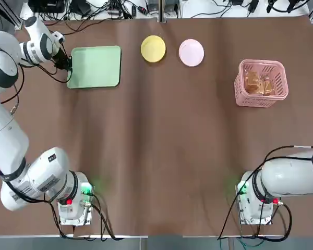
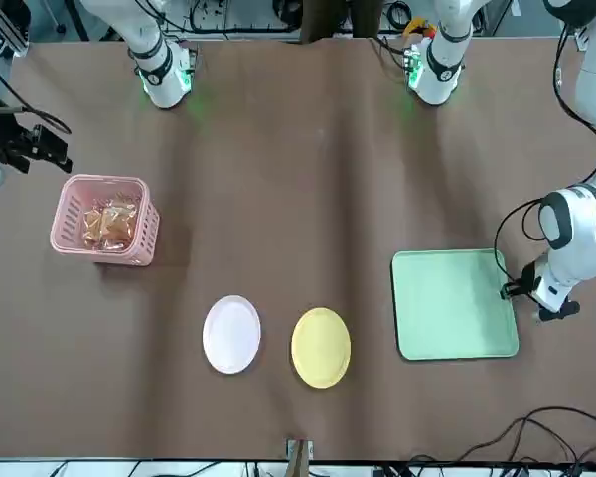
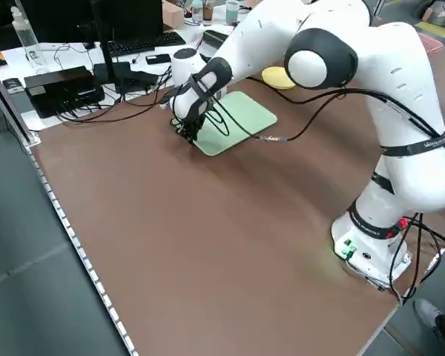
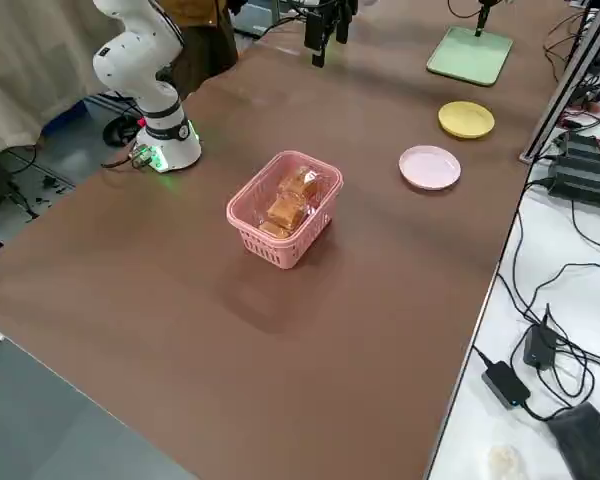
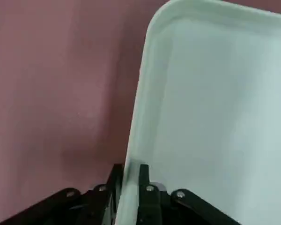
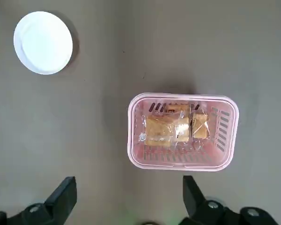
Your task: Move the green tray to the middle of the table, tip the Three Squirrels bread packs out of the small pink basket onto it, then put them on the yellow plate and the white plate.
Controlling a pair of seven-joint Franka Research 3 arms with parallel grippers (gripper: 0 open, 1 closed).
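The green tray [image 1: 96,66] lies flat at the far left of the table [image 1: 156,151]. My left gripper [image 1: 68,65] is at its left edge, closing on the rim [image 5: 130,180]. The small pink basket [image 1: 241,96] stands at the far right with the Three Squirrels bread packs [image 1: 261,83] inside it. Between tray and basket, along the far side, lie the yellow plate [image 1: 153,48] and the white plate [image 1: 191,52]. My right gripper [image 6: 129,187] hangs open well above the table, looking down on the basket [image 6: 131,131] and holding nothing.
Cables, a keyboard and black boxes [image 3: 63,85] crowd the bench beyond the table's far edge. The arm bases [image 1: 73,200] stand at the near corners. A wide stretch of bare brown tabletop [image 2: 308,179] lies between the bases and the plates.
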